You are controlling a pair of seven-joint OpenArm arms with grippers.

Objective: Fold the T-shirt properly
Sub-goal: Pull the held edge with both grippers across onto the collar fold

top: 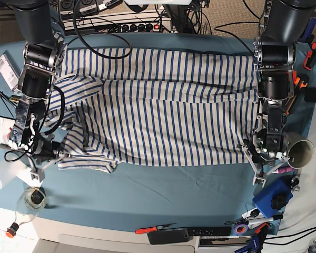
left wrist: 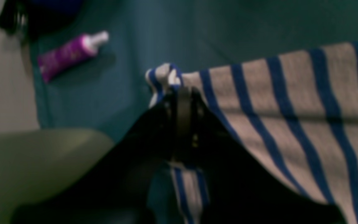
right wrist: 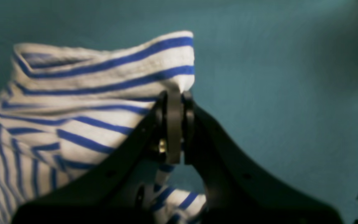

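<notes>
Teal cloth covers the bench (top: 163,195), cluttered along its edges with cables and hand tools.

Item 1: T-shirt (top: 163,113), white with thin blue stripes. Spread crosswise over the bench between the two arms, mostly flat, with a rumpled sleeve bunched just inboard of the right tool. Both lower corners are caught in the tools.

Item 2: left tool (left wrist: 183,93). Closed tight on a small tuft of the hem corner; striped cloth runs away from it to one side and a strip hangs below the jaws. Beyond it on the teal cloth lies a purple tube (left wrist: 70,54), well apart, and a pale green cup (top: 300,153) stands just beside the tool.

Item 3: right tool (right wrist: 175,99). Closed tight on a folded edge of the shirt, the cloth rising in a ridge above and inboard of the jaws.

Step in hand, as judged: the grasp for the first fold is made at both corners; the fold itself is not yet begun.

Next move, as judged: both tools should lift together and carry the near edge toward the far edge, level and at matched pace. Unequal height would skew the fold, and the bunched sleeve by the right tool may fold under unevenly.
</notes>
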